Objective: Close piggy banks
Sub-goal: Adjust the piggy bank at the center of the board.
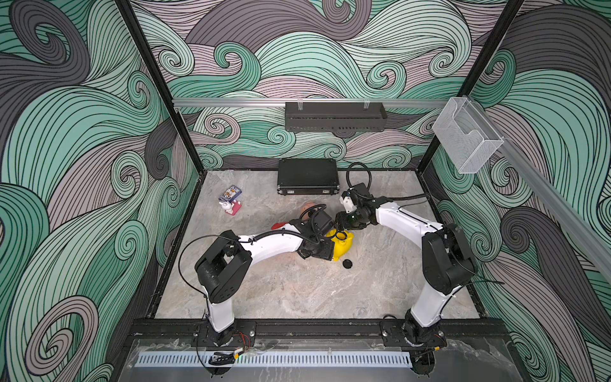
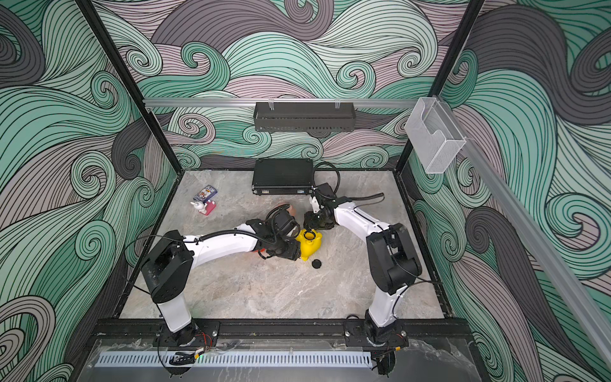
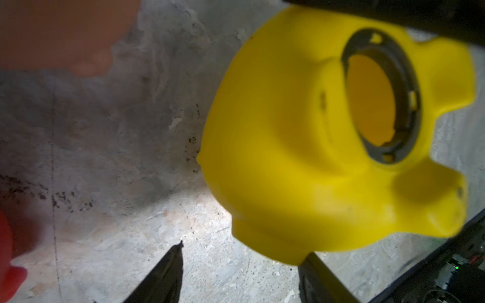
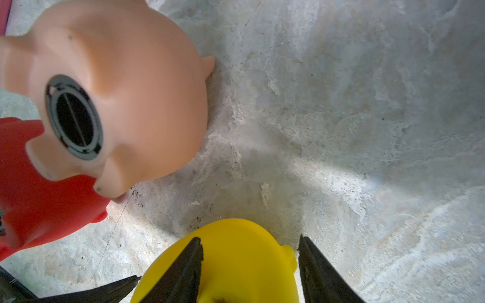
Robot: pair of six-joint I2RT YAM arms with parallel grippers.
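Observation:
The yellow piggy bank (image 1: 344,247) (image 2: 310,246) lies belly up mid-table, its round belly hole (image 3: 372,99) unplugged. A black plug (image 1: 347,263) (image 2: 316,263) rests on the table just in front of it. My left gripper (image 3: 244,251) is open, and the yellow pig's snout (image 3: 275,236) reaches only one finger. My right gripper (image 4: 249,249) (image 1: 340,230) hovers open over the yellow pig (image 4: 236,262). The peach-pink piggy bank (image 4: 136,78) (image 1: 307,208) has a black plug (image 4: 73,120) in its belly. The red piggy bank (image 4: 39,210) (image 1: 279,226) lies beside it, partly hidden by the left arm.
A black case (image 1: 307,177) stands at the back of the table. A card box (image 1: 230,193) and a small white and pink figurine (image 1: 231,207) lie at the back left. A black shelf (image 1: 335,116) hangs on the back wall, a clear holder (image 1: 466,139) on the right rail.

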